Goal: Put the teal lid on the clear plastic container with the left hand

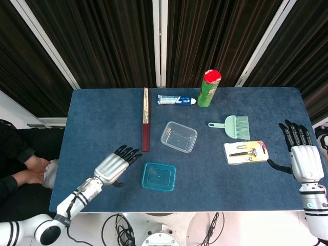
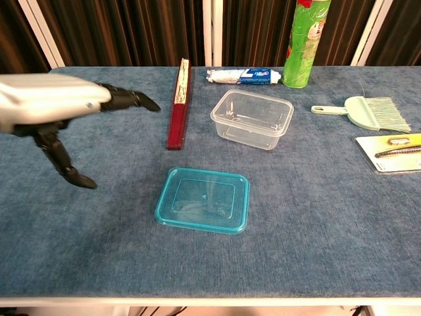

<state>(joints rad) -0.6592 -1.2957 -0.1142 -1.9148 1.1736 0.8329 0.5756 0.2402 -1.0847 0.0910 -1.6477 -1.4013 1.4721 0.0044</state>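
My left hand (image 1: pixel 114 165) hovers over the blue table (image 1: pixel 97 118), fingers spread and holding nothing, just left of the teal lid (image 1: pixel 159 176). The lid lies flat near the front edge, apart from the clear plastic container (image 1: pixel 179 137), which sits uncovered behind it. My right hand (image 1: pixel 303 160) hangs at the table's far right edge, fingers extended and empty, beside the carded razor (image 1: pixel 246 152). A red folded fan (image 1: pixel 145 125) lies left of the container.
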